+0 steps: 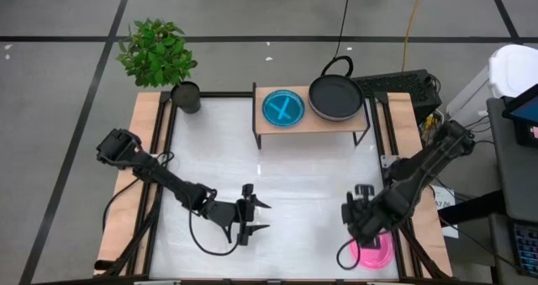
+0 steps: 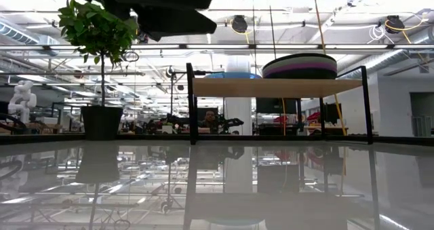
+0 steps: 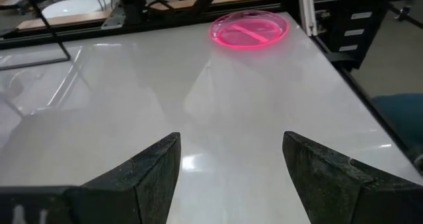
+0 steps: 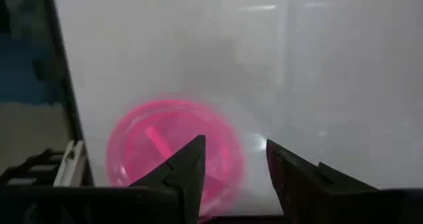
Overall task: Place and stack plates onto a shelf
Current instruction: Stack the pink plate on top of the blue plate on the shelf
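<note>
Jaws part open above round pink plate (image 4: 168,151).

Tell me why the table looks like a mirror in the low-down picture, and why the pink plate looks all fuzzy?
In the low view the glossy table reflects the shelf, plant and ceiling lights. In the right wrist view the pink plate is soft and out of focus, with the part-open right gripper above it; in the left wrist view it looks sharper.

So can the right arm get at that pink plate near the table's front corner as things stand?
Probably yes. The right end effector is moving, part open, well above the pink plate, which lies flat and alone on the white table, with nothing on or beside it. The left end effector is well clear.
</note>
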Motion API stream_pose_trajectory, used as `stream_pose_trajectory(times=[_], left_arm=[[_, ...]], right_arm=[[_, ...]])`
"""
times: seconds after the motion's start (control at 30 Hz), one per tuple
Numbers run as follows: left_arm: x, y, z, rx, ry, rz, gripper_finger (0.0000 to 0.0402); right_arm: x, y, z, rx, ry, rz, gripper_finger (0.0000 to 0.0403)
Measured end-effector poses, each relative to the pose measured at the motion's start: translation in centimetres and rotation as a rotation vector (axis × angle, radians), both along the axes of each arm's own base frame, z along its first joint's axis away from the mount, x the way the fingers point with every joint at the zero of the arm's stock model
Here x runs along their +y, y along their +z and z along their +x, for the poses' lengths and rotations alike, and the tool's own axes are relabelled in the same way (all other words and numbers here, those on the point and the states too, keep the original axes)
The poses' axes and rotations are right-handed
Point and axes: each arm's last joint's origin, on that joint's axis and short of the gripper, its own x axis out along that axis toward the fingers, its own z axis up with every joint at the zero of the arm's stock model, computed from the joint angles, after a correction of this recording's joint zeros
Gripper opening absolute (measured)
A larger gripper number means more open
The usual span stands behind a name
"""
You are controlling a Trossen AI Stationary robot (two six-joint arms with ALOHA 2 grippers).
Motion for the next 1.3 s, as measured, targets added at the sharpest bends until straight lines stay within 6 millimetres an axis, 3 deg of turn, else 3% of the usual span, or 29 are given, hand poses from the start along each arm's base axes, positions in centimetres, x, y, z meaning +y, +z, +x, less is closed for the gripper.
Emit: stream_pose_trajectory(times=[0.27, 0.53, 0.8, 1.0, 1.1, 1.3], left_arm=[[-0.5, 0.0, -0.3, 0.000, -0.004, -0.033, 0.0271], [-0.8, -0.2, -0.5, 0.020, -0.010, -0.028, 0.0271], [-0.3, -0.2, -0.3, 0.022, 0.001, -0.017, 0.0271], [0.5, -0.3, 0.1, 0.029, 0.025, -0.009, 0.0271], [0.9, -0.4, 0.2, 0.040, 0.037, -0.002, 0.0271], [1.2, -0.4, 0.4, 0.047, 0.046, 0.006, 0.0271]], right_arm=[[0.2, -8.5, -0.5, 0.020, 0.088, 0.160, 0.0122], [-1.3, -13.4, -1.9, 0.088, 0.098, 0.279, 0.0102], [-1.4, -13.9, -2.0, 0.073, 0.131, 0.294, 0.0075], [-1.4, -13.9, -2.1, 0.089, 0.179, 0.330, 0.0015], [-1.6, -13.8, -1.9, 0.101, 0.165, 0.350, 0.0006], [-2.0, -11.9, -0.6, 0.018, 0.136, 0.391, 0.0001]])
